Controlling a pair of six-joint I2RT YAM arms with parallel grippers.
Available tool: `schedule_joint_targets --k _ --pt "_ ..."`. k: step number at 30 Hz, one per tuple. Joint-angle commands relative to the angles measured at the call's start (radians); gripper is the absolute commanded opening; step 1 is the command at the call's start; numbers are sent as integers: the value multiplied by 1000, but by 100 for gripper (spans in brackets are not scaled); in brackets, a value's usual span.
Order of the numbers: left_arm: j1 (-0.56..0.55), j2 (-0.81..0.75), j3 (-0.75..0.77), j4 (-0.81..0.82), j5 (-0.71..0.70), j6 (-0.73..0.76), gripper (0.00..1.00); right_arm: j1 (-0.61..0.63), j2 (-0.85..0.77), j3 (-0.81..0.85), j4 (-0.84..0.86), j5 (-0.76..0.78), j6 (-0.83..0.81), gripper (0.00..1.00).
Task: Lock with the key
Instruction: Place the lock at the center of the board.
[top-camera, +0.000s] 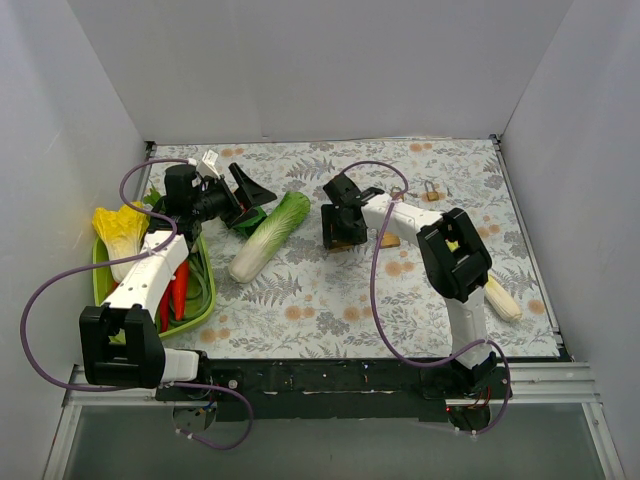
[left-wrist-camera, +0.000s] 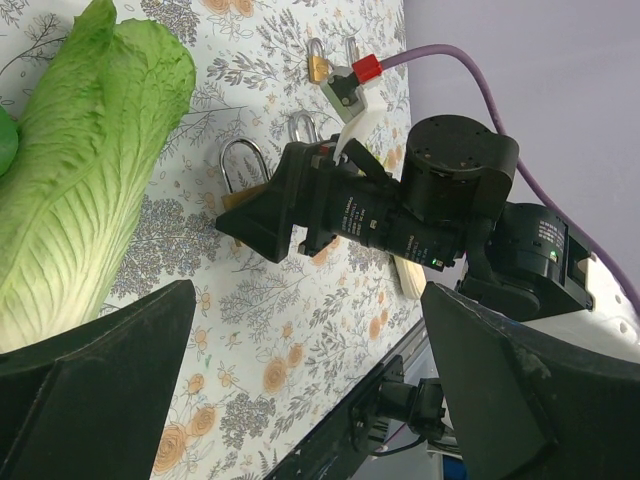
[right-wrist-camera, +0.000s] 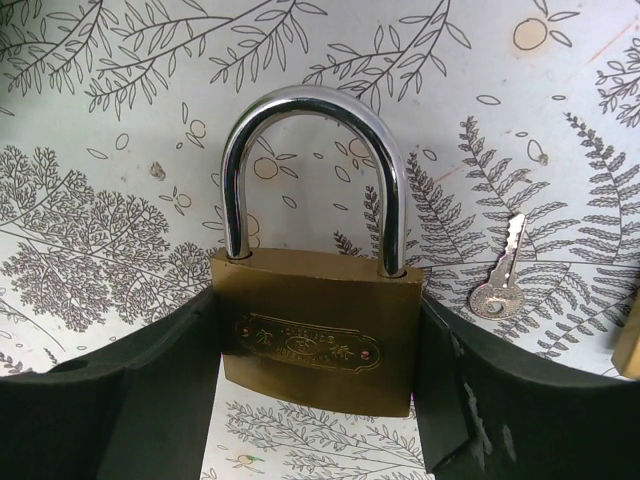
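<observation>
A brass padlock (right-wrist-camera: 315, 335) with a silver shackle lies on the patterned cloth. My right gripper (right-wrist-camera: 318, 350) is shut on its body, one finger against each side; it also shows in the top view (top-camera: 340, 228) and the left wrist view (left-wrist-camera: 262, 215). A small silver key (right-wrist-camera: 497, 290) lies on the cloth just right of the padlock, untouched. My left gripper (top-camera: 252, 200) is open and empty, held above the cloth left of the right gripper, its fingers (left-wrist-camera: 90, 390) spread wide.
A smaller padlock (top-camera: 432, 191) lies at the back right. A long green cabbage (top-camera: 268, 235) lies between the arms. A green basket (top-camera: 203, 300) of vegetables sits at the left, and a corn cob (top-camera: 501, 298) at the right. White walls enclose the table.
</observation>
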Motion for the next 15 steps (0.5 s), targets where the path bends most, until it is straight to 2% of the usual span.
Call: schedule_joint_targets --k 1,3,4,5,9,10,15 --pt "-1 -27 -7 5 -10 9 98 1 6 44 13 -16 66 20" --pt "-1 -27 -5 -1 -13 12 98 1 9 31 14 -18 78 23" --pt "-1 -28 -4 -3 -13 13 98 1 10 26 14 -18 83 32" --pt "-1 -30 -7 -3 -15 13 98 2 12 21 14 -21 89 36" --pt "-1 -33 -14 3 -7 16 98 2 27 40 5 -15 92 43" --pt "-1 -34 -16 3 -7 16 98 2 36 43 4 -6 92 49" --pt "-1 -36 -19 5 -9 19 98 1 41 49 -1 -1 98 63"
